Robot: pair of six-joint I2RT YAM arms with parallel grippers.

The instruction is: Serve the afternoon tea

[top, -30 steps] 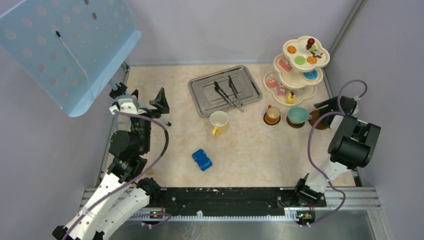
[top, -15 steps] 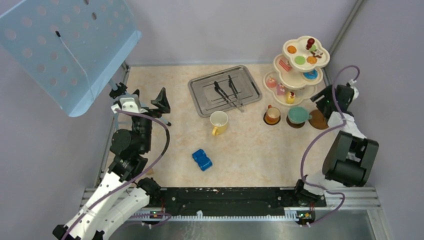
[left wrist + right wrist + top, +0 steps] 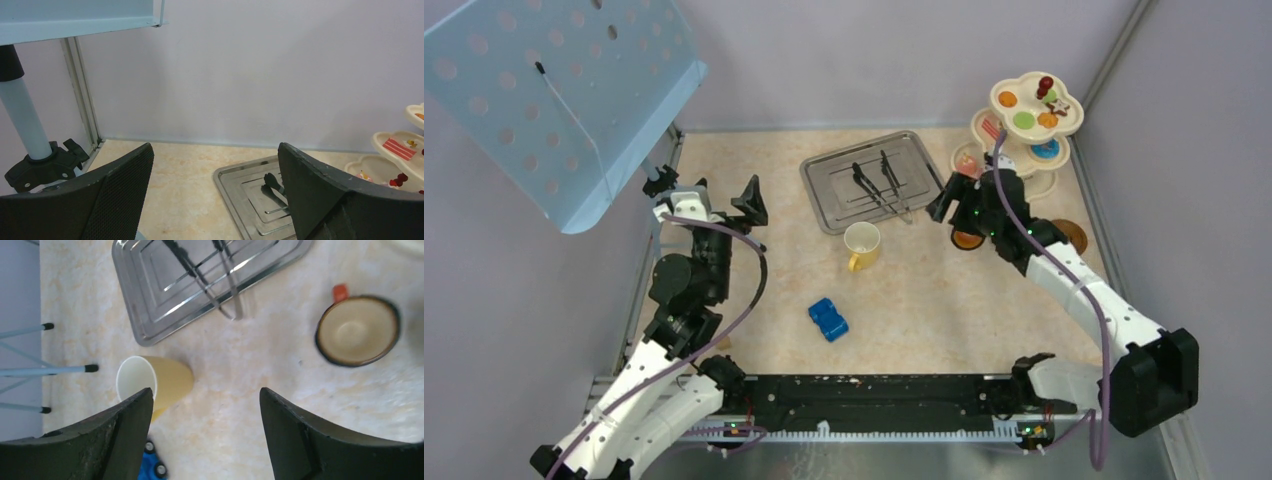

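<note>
Swung in from the right edge of the table, the right arm now reaches over the middle, and the right gripper [image 3: 948, 200] hangs with its jaws spread and nothing between them, above the bare table between two of the cups. The left gripper [image 3: 215, 150] is parked at the left side, likewise released and empty.

Nearest lies a small blue toy car [image 3: 828, 320], no part of the tea. Beyond it the yellow-and-cream ceramic mug [image 3: 861, 245] stands on bare cream tabletop [image 3: 924, 310] with no coaster under it. To its right the small brown cup with the red handle [image 3: 357, 330] sits on a round brown coaster [image 3: 964, 246]. A second brown coaster [image 3: 1074, 236] shows bare at the far right. The teal cup is hidden under the right arm, so its place cannot be told.

Farther back, the steel tray [image 3: 819, 185] holds one pair of black-tipped steel tongs [image 3: 876, 185], and the cream three-tier scalloped stand [image 3: 1064, 120] in the far right corner already carries tiny colourful toy cakes [image 3: 1024, 120].

By my judgement the cakes and the brown cup are served; the mug has yet to reach the bare coaster.
</note>
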